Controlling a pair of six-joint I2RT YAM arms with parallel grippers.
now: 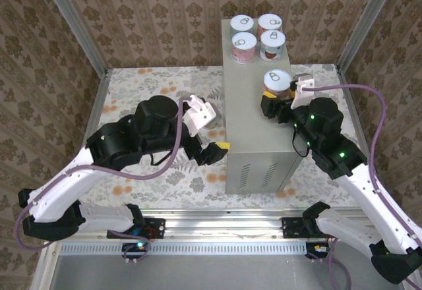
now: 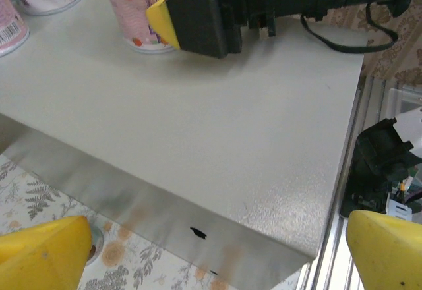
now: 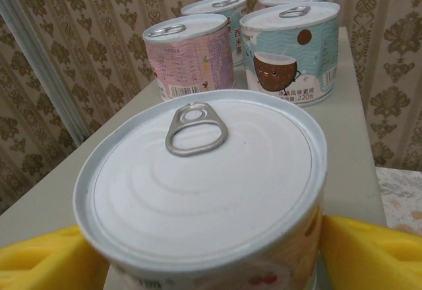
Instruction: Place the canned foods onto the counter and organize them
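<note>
Brown damask-pattern walls (image 1: pixel 151 13); floral floor (image 1: pixel 151 89); aluminium corner posts (image 1: pixel 74 25); slotted rail (image 1: pixel 217 221) along near edge.

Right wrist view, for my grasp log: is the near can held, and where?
Cannot tell. The right gripper has fingers flanking the near can low on its sides; contact is unclear.

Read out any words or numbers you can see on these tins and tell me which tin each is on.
"220": low on the teal-and-white labelled tin with a brown coconut face.
Chinese characters beside it: too small to read.
Print on the pink-labelled tin: too blurred to read.
</note>
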